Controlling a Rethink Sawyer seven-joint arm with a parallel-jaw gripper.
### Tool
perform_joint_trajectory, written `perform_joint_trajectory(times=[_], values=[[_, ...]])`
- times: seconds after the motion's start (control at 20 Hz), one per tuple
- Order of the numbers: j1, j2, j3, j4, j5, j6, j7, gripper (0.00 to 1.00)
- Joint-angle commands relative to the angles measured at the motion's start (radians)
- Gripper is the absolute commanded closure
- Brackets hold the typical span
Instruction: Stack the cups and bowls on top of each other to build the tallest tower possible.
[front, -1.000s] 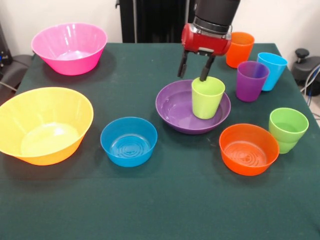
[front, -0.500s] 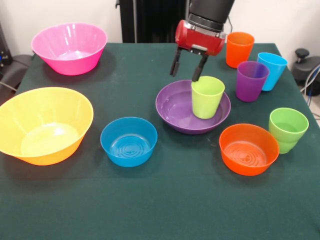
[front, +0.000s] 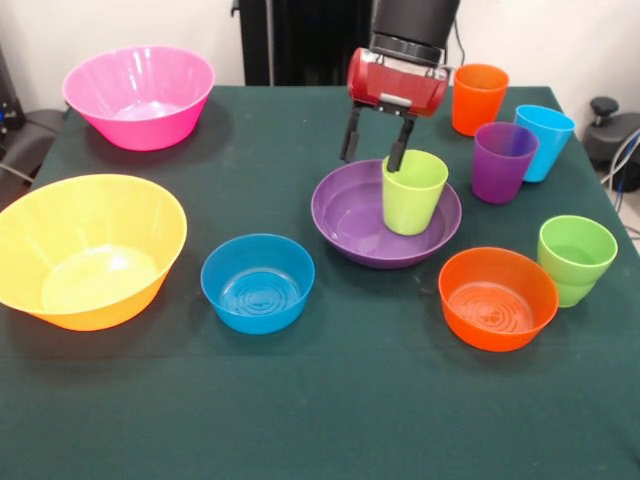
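A lime-yellow cup (front: 414, 193) stands upright inside the wide purple bowl (front: 350, 220) at mid table. My gripper (front: 373, 153) hangs open and empty just behind the cup's left rim, above the bowl's far edge. A small blue bowl (front: 258, 282) sits left of the purple bowl. A small orange bowl (front: 497, 298) sits right of it. A green cup (front: 575, 259), a purple cup (front: 503, 162), a light blue cup (front: 542, 141) and an orange cup (front: 479, 98) stand at the right. A pink bowl (front: 139, 96) and a yellow-orange bowl (front: 86, 250) are at the left.
The green-covered table (front: 320, 400) stretches to the near edge. The robot's dark pedestal (front: 300, 40) stands behind the far edge. Grey gear (front: 612, 130) sits off the table's right side.
The gripper has shifted slightly left at the lime-yellow cup's rim. The cup stays standing in the purple bowl.
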Motion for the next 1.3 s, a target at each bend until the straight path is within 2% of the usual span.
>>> perform_joint_trajectory(times=[0.05, 0.3, 0.45, 0.7, 0.85, 1.1, 1.25, 1.3], values=[[-0.049, -0.044, 0.230, -0.014, 0.140, 0.055, -0.331, 0.00], [-0.056, -0.053, 0.235, -0.006, 0.168, 0.047, -0.369, 0.00], [-0.055, -0.051, 0.237, -0.011, 0.149, 0.052, -0.352, 0.00], [-0.018, 0.009, 0.211, -0.051, -0.005, 0.050, -0.158, 0.00], [-0.014, 0.015, 0.210, -0.059, -0.032, 0.047, -0.127, 0.00], [0.005, 0.057, 0.193, -0.084, -0.136, 0.002, 0.000, 0.00], [0.008, 0.063, 0.193, -0.093, -0.170, -0.017, 0.023, 0.00], [0.005, 0.056, 0.200, -0.092, -0.167, -0.017, 0.004, 0.00]])
